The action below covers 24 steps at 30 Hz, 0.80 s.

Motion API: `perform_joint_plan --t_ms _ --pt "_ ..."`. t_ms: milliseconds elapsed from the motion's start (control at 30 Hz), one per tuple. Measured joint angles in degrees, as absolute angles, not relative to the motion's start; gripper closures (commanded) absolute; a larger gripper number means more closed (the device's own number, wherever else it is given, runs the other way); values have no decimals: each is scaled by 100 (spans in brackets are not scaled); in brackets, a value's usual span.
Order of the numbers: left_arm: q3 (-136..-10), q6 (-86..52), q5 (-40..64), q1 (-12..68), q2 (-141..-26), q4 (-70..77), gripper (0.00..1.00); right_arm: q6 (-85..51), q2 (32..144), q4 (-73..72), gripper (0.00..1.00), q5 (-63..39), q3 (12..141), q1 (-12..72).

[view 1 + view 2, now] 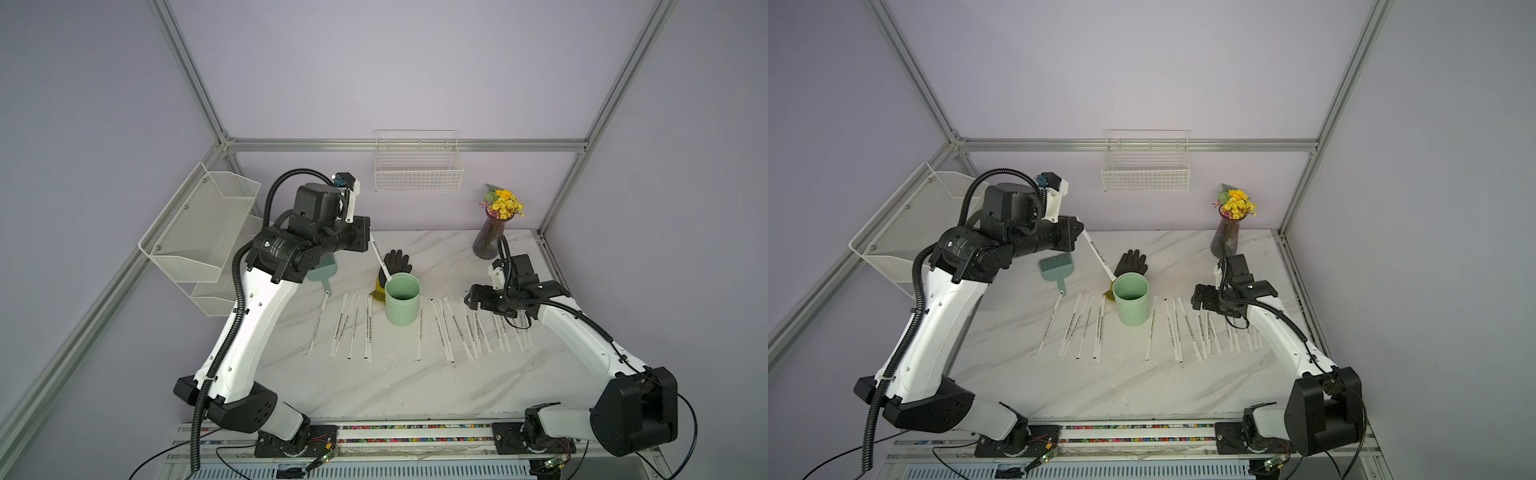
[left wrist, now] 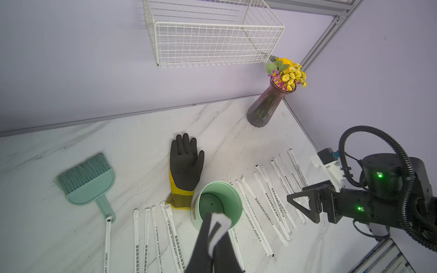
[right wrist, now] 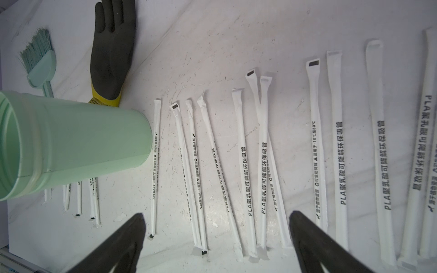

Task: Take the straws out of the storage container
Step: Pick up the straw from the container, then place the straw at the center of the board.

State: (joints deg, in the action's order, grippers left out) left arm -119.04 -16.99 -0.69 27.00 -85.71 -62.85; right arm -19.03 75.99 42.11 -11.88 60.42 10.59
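Note:
The mint-green storage container (image 1: 401,303) (image 1: 1131,305) stands upright mid-table, and its inside (image 2: 212,203) looks empty. My left gripper (image 1: 368,237) (image 2: 215,222) hangs above and behind it, shut on one straw (image 1: 380,259) (image 1: 1098,255). That straw slants down, with its lower end at the container's far rim. Several straws lie in rows on the table, one row left of the container (image 1: 345,326) and one right of it (image 1: 478,328) (image 3: 246,165). My right gripper (image 1: 469,301) (image 3: 216,216) hovers open over the right row with nothing between its fingers.
A black-and-yellow glove (image 1: 397,264) lies just behind the container. A green hand brush (image 1: 1056,268) lies to its left, under my left arm. A vase of flowers (image 1: 492,237) stands back right. A wire basket (image 1: 417,170) hangs on the back wall, and a mesh rack (image 1: 199,237) on the left.

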Motion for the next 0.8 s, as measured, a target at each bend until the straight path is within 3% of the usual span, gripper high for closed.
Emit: perform_joint_plan --t_ms 433,800 --pt "-12241 -1518 -1041 2353 -8353 -7310 100 -1894 7181 4202 3 -1288 6042 1059" --pt "-12763 -1387 -2060 1940 -9411 -8350 100 -1876 7389 4178 3 -1184 5940 1059"
